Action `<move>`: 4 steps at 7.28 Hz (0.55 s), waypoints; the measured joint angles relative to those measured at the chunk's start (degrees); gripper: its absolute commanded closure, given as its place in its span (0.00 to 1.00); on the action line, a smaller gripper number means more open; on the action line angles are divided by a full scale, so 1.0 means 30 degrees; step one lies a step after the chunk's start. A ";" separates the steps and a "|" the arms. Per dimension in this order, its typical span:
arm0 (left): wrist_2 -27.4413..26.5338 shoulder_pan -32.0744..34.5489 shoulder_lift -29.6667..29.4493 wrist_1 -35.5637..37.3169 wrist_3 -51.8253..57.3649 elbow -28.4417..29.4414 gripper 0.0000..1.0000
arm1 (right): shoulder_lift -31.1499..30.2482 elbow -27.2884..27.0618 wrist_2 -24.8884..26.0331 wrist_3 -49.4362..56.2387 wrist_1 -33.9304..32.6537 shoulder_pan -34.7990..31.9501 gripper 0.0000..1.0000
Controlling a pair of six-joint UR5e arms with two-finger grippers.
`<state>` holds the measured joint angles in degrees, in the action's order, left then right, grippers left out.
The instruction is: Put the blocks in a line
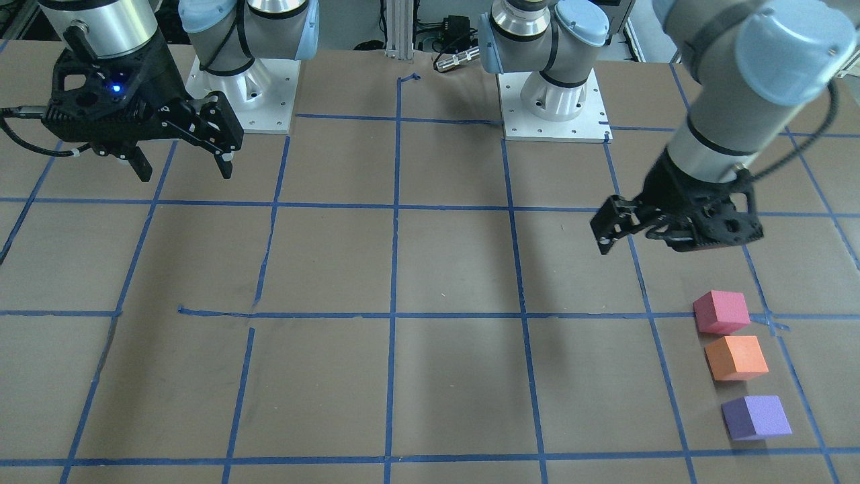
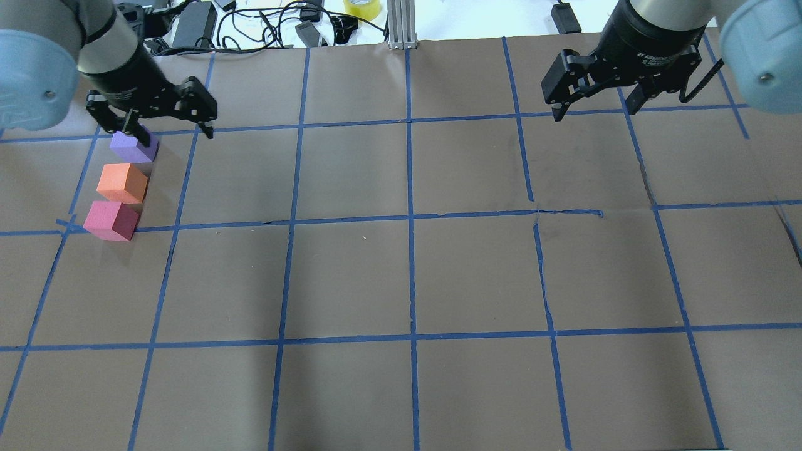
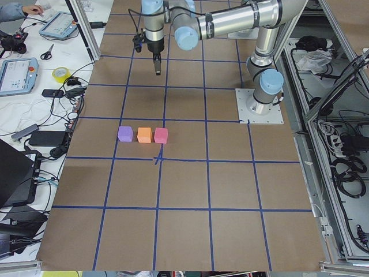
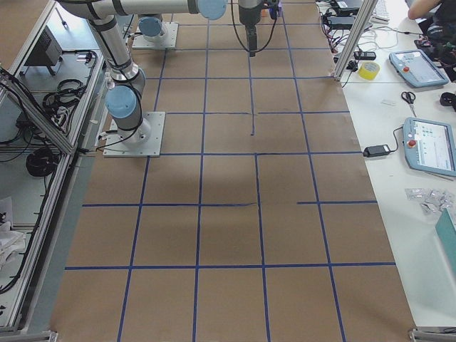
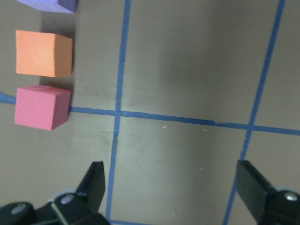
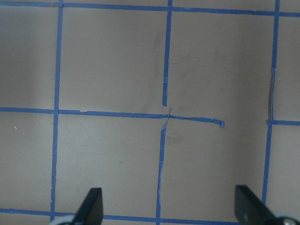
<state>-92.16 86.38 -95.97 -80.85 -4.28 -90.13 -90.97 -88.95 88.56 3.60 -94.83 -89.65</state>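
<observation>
Three small foam blocks lie in a short row on the table: pinkish-red (image 2: 111, 220), orange (image 2: 122, 183) and purple (image 2: 133, 147). They also show in the front-facing view, pinkish-red (image 1: 721, 312), orange (image 1: 736, 357) and purple (image 1: 757, 417). My left gripper (image 2: 170, 130) is open and empty, raised above the table beside the pinkish-red end of the row. Its wrist view shows the orange (image 5: 43, 53) and pinkish-red (image 5: 41, 107) blocks at the left, apart from its fingers. My right gripper (image 2: 593, 110) is open and empty, raised over the far right of the table.
The brown table (image 2: 407, 275) carries a grid of blue tape lines. Cables, power bricks and a yellow tape roll (image 2: 361, 7) lie beyond its far edge. The two arm bases (image 1: 245, 94) stand at the robot's side.
</observation>
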 measured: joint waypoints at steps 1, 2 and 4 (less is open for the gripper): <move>-0.0069 0.1781 0.0571 -0.0110 -0.1745 0.0031 0.00 | -0.0001 0.0001 -0.0003 0.0000 0.0005 0.0001 0.00; -0.0045 0.2797 0.1045 -0.0182 -0.2686 0.0047 0.00 | -0.0001 0.0000 -0.0019 0.0001 0.0018 0.0001 0.00; 0.0333 0.3445 0.1980 -0.0721 -0.3123 0.0081 0.00 | 0.0000 0.0000 -0.0067 0.0000 0.0028 0.0001 0.00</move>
<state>-91.17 96.71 -90.03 -83.01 -13.65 -89.89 -90.97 -88.95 88.36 3.60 -94.75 -89.65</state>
